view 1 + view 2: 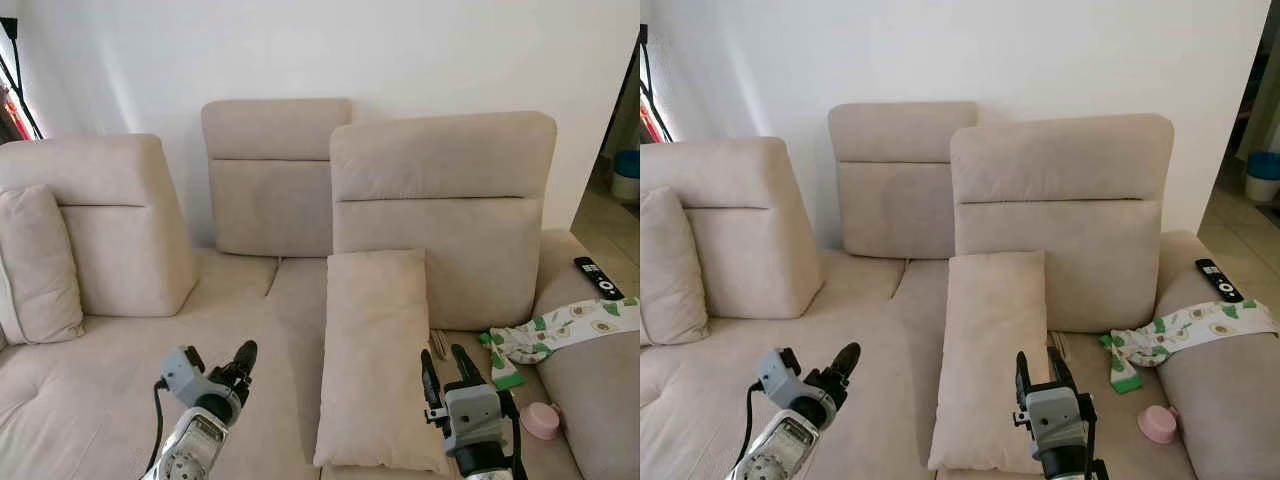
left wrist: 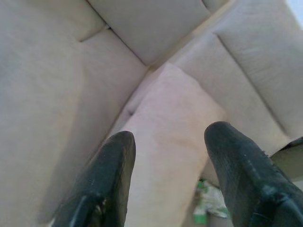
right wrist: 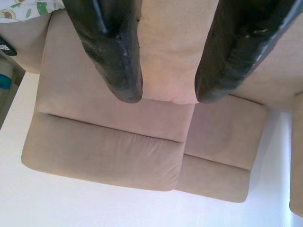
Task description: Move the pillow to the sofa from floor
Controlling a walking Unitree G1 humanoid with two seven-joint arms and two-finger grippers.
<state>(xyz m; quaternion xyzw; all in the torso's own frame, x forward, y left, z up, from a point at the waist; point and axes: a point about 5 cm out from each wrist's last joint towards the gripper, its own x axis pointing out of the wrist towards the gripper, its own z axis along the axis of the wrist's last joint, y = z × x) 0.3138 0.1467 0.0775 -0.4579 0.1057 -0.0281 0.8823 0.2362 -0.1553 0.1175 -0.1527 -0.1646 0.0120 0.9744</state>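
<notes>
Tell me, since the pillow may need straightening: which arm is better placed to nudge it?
The right, probably. The right tool hovers at the pillow edge, fingers open, while the left tool hangs over bare sofa seat, apart from the pillow.

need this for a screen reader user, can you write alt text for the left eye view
A long beige pillow lies on the seat of a beige sofa, its far end against the backrest. The robot's left hand and right hand are raised either side of it, both open and holding nothing. An avocado-print cloth and a black remote sit on the right armrest.
</notes>
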